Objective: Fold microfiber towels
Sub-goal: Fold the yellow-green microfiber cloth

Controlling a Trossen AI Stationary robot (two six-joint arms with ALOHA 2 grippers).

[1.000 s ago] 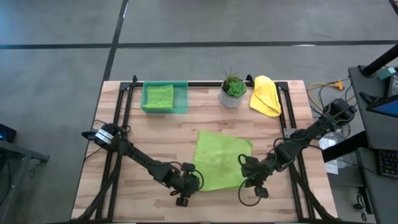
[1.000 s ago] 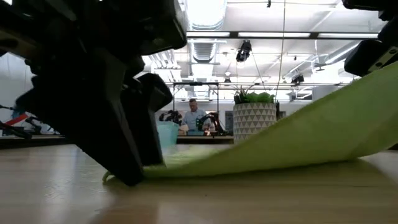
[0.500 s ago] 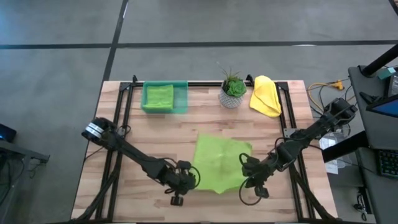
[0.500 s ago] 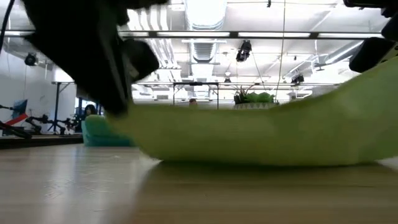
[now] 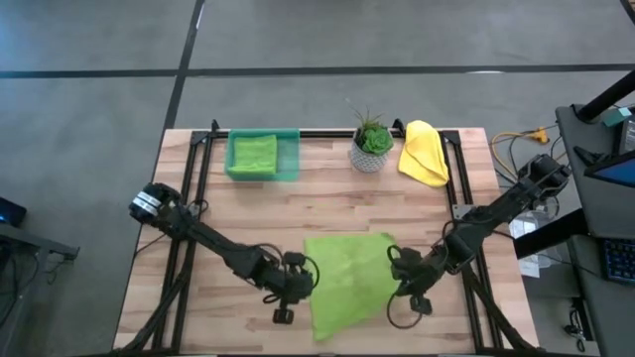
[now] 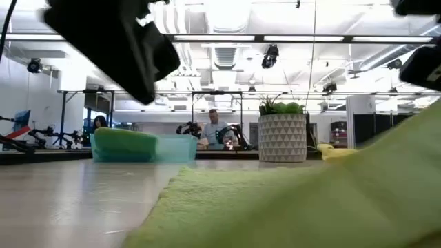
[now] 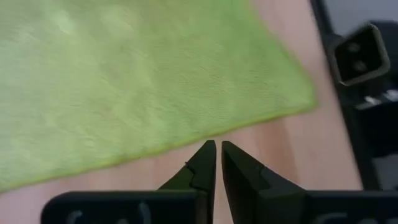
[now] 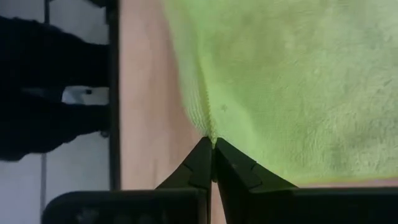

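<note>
Lime towel (image 5: 347, 278): spread on the near half of the table (image 5: 258, 213), between the two arms, near edge hanging toward the front; laid open in the middle so both arms can reach it for a fold.
Right gripper (image 5: 404, 281): at the towel's right edge, fingers pressed together on a pinch of the hem, cloth puckering into the tips in the right wrist view (image 8: 212, 146); held so to give that side a firm anchor, by the look of it.
Left gripper (image 5: 296, 288): at the towel's left edge, fingers together with only a sliver between them; in the left wrist view (image 7: 216, 149) tips just off the green hem, bare wood beneath, nothing caught; likely a missed corner, so a fresh grab seems needed before any lift.
Green tray (image 5: 264, 156): at the far left of the table, a folded lime towel (image 5: 254, 152) inside; seemingly the place for finished work.
Potted plant (image 5: 372, 142): far centre, clear of the working patch.
Yellow towel (image 5: 424, 152): heaped just right of the plant, unfolded, apparently awaiting its turn.
Teal towel: not found anywhere.
</note>
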